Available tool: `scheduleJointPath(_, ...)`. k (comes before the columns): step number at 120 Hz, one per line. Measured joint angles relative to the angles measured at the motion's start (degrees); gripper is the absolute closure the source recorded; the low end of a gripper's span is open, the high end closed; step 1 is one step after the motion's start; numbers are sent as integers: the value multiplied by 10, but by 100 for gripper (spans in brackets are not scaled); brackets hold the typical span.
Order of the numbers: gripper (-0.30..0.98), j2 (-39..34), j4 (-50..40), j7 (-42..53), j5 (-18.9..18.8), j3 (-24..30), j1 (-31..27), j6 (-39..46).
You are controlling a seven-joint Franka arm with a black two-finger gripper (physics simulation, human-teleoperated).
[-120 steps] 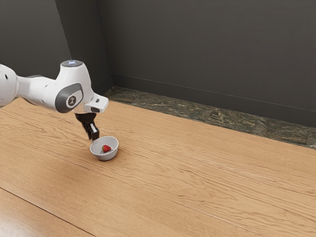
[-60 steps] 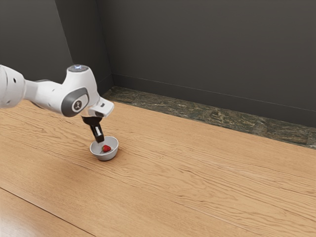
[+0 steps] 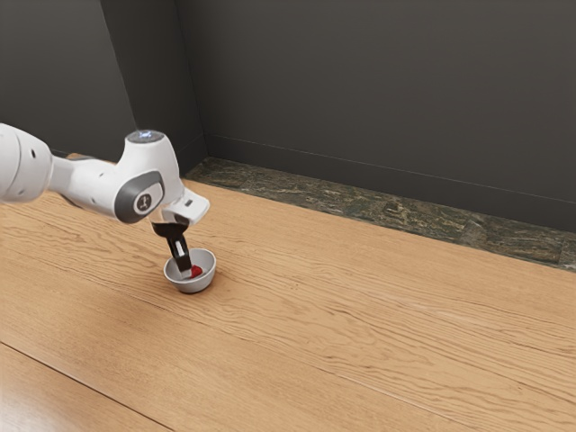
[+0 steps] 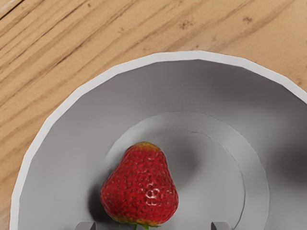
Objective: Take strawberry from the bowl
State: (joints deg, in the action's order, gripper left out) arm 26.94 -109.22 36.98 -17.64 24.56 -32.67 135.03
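My gripper (image 3: 185, 272) reaches down into the grey bowl (image 3: 208, 280) in the exterior view, its tips below the rim and close beside the red strawberry (image 3: 197, 270), which it partly covers. In the wrist view the strawberry (image 4: 140, 187) lies on the floor of the bowl (image 4: 192, 91), off its centre, with green leaves at one end. Both fingertips of the gripper (image 4: 153, 226) appear there, standing wide apart, so it is open. The strawberry's leafy end is near the gap between them, and it is not pinched.
The bowl stands on a wooden table (image 3: 360, 315) with long grain lines and a dark seam. Beyond the table's far edge are a dark stone strip (image 3: 360, 211) and a dark wall (image 3: 378, 99).
My hand has come down and toward the exterior view's right, from above the bowl's near-arm edge to inside it. The bowl and strawberry have stayed in place.
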Motion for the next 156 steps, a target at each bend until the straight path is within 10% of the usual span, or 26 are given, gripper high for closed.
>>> scheduleJointPath(134, 60, -33, 6, 9, -4, 1, 17, 1)
scheduleJointPath(156, 63, -53, 37, 1, -2, 2, 106, -6)
